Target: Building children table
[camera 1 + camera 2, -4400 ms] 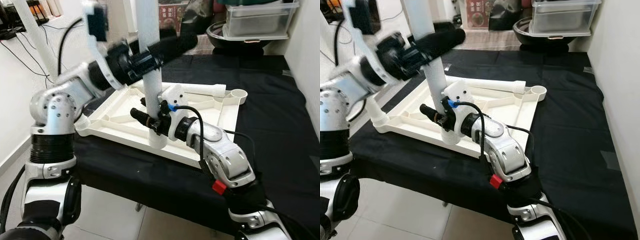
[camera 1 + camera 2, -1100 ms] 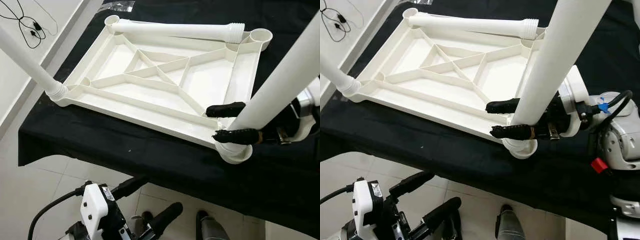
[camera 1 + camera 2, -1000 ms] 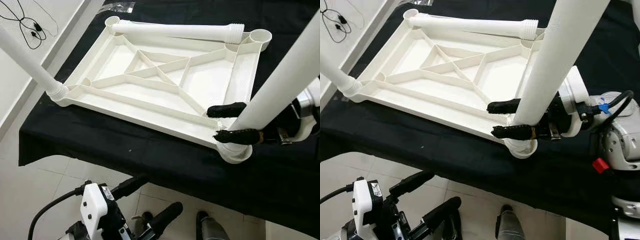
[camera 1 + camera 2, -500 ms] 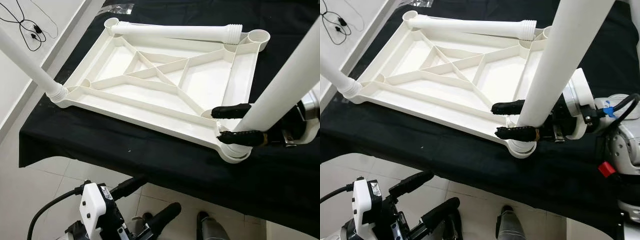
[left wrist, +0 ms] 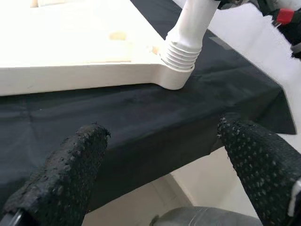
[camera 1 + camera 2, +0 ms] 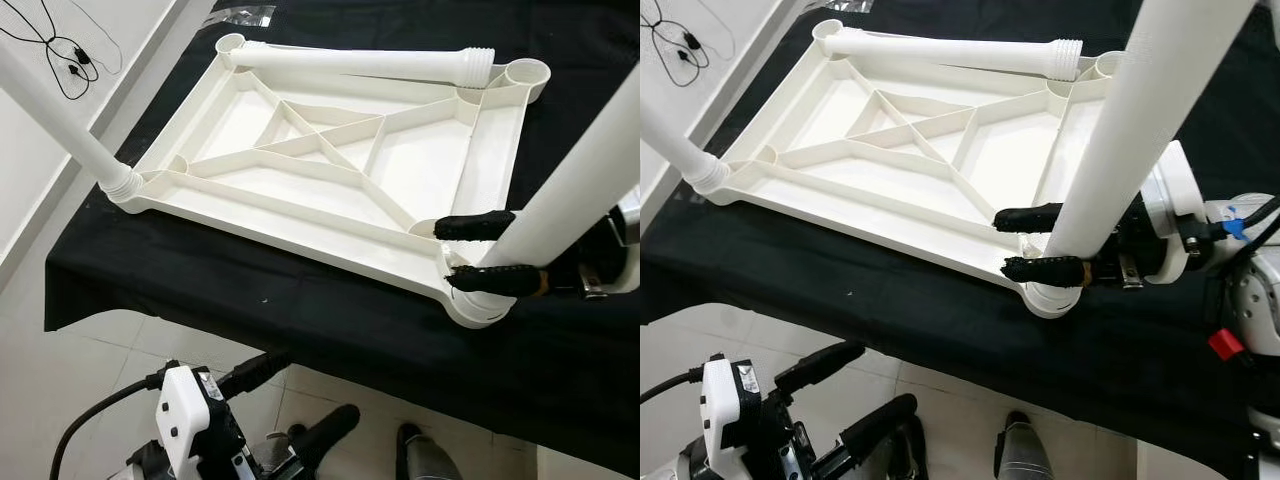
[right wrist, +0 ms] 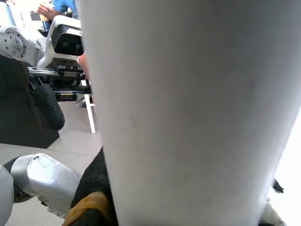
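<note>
Right gripper (image 6: 1005, 243) closed around the white table leg (image 6: 1120, 130), one black finger on each side, low on the shaft and just above the near right corner socket (image 6: 1050, 298) of the upturned tabletop (image 6: 890, 205). Leg foot seated in that socket, long axis rising out of it and leaning toward the robot's right rather than standing square to the tabletop. In the left wrist view, threaded collar (image 5: 181, 52) exposed above the socket rim, so judged not fully driven home. Next move judged to turn on that axis: straighten it over the socket, then twist or press along it. Left gripper (image 5: 162, 134) wide open and empty, hanging low in front of the table edge, well apart from the work. Tabletop lying underside up on the black cloth (image 6: 890, 300), ribs showing. Second leg (image 6: 670, 140) fitted at the near left corner. Third leg (image 6: 950, 48) loose, lying along the far edge with its threaded end just beside the empty far right socket (image 6: 1108, 65). Right arm the nearer of the two to that socket.
</note>
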Available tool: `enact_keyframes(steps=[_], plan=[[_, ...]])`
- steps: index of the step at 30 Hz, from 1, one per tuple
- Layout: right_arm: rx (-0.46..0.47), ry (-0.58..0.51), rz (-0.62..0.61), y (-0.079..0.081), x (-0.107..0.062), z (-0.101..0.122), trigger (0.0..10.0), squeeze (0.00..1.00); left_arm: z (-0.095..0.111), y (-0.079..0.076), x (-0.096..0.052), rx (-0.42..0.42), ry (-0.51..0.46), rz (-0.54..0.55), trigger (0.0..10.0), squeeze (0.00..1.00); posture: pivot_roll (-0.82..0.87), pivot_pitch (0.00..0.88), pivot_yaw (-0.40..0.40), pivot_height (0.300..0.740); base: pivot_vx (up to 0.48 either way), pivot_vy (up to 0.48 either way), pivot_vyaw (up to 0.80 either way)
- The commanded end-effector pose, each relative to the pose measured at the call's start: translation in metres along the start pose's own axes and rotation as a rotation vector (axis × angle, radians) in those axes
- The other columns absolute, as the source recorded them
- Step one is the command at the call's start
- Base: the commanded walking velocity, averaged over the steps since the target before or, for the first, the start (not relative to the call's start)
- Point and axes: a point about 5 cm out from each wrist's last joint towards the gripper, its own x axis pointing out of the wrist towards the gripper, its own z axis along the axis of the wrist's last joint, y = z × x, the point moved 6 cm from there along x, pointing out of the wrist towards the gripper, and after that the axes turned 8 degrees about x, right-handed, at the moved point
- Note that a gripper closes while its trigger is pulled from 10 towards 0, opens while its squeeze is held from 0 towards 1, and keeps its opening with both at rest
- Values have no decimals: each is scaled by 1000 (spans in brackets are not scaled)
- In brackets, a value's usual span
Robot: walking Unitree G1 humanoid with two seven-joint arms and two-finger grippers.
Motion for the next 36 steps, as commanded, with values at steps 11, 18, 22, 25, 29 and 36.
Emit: enact_keyframes(steps=[11, 18, 22, 25, 29, 36], plan=[[58, 21, 40, 5, 5, -15, 10000, 0, -6, 4, -4, 130, 39, -13, 10000, 0, 76, 370, 173, 740, 0, 0, 0], [69, 36, 18, 2, 11, -23, 10000, 0, -6, 3, -4, 139, 35, -14, 10000, 0, 75, 367, 171, 740, 0, 0, 0], [88, 52, 12, 3, 15, -29, 10000, 0, -7, 3, -3, 142, 32, -15, 10000, 0, 72, 365, 168, 740, 0, 0, 0], [88, 71, 7, 4, 17, -31, 10000, 0, -7, 2, -3, 143, 29, -18, 10000, 0, 68, 365, 165, 740, 0, 0, 0], [70, 118, 14, 4, 18, -32, 10000, 0, -8, 1, -2, 141, 25, -20, 10000, 0, 66, 366, 163, 740, 0, 0, 0], [65, 156, -16, -4, 20, -31, 10000, 0, -8, 0, -2, 139, 21, -21, 10000, 0, 61, 367, 156, 740, 0, 0, 0]])
